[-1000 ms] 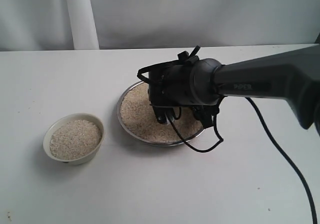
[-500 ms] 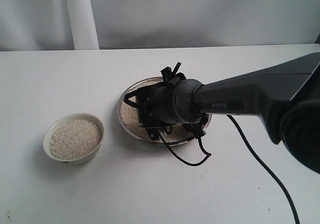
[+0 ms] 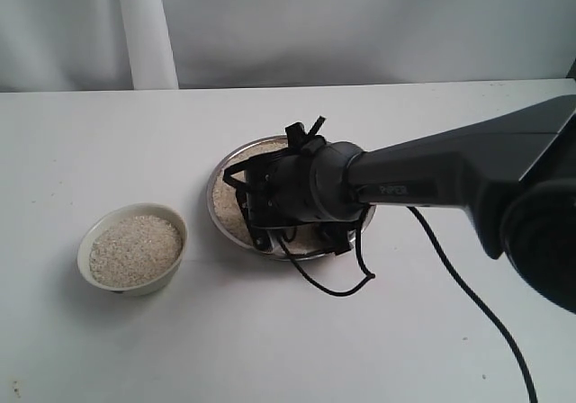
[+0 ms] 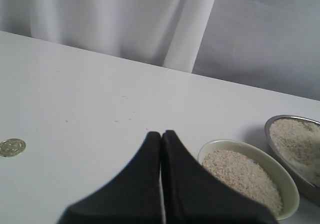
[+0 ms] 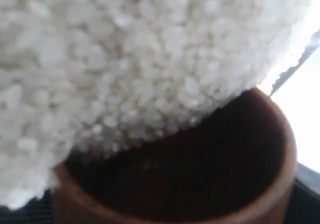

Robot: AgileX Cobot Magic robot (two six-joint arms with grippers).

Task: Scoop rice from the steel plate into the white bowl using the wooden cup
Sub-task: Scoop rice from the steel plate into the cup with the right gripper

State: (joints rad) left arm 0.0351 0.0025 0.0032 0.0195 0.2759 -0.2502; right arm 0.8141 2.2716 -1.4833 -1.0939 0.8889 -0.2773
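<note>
L grip [image 4: 161, 134]: fingers pressed flat together, tips touching, nothing betw them; above bare table, not seen in ext view.
Disc [image 4: 11, 147]: small round coin-like thing, flat on table, well apart from both dishes.
Table [image 3: 270, 349]: white, a few tiny specks.
Cable [image 3: 468, 286]: black, runs from R arm over front-right of table.
White bowl [image 3: 135, 208]: on table, left of the steel plate, clear gap betw them; upright, rice nearly to rim.
Steel plate [image 3: 212, 207]: mid-table, holds a bed of rice [image 5: 125, 59]; R arm head covers most of it, left rim shows.
R grip [image 3: 265, 207]: low over plate, angled down. Fingers mostly hidden; wrist cam shows dark bits either side of the cup, so spread wide and holding it.
Wooden cup [image 5: 175, 184]: in R grip, tilted, mouth pushed into plate's rice; grains bank against part of the rim, inside looks dark, fill can't tell.
Backdrop [image 3: 360, 25]: pale cloth behind table, white post [image 3: 144, 30] at left.
</note>
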